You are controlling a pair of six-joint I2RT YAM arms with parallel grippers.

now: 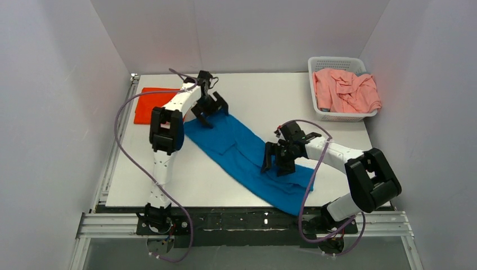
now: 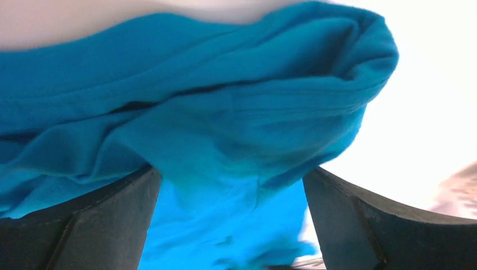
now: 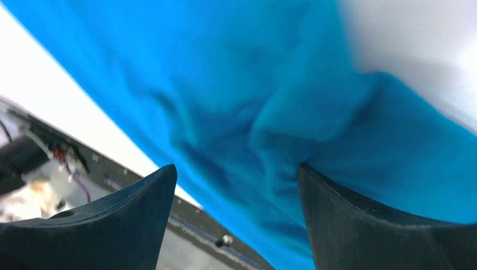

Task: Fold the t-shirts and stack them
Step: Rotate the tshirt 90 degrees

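Field note, top camera. The blue t-shirt (image 1: 242, 152) lies stretched in a long diagonal band across the white table (image 1: 270, 95), its far end at the left-middle, its near end reaching the front edge on the right. It is rumpled, not folded flat.

Left gripper (image 1: 212, 114) is low over the far end of that shirt. On its wrist camera I see the jaws spread wide, with a bunched fold of blue cloth between the two dark fingers (image 2: 112, 216). They are not closed on it.

Right gripper (image 1: 279, 165) sits over the near half of the same shirt. Its jaws are also spread apart, with a wrinkled ridge of fabric between them (that wrist view is blurred, so I cannot tell whether the pads touch the cloth).

A folded red t-shirt (image 1: 147, 104) rests flat at the far left of the table, just beside the left arm. At the far right corner a white basket (image 1: 337, 116) holds crumpled pink shirts (image 1: 346, 90).
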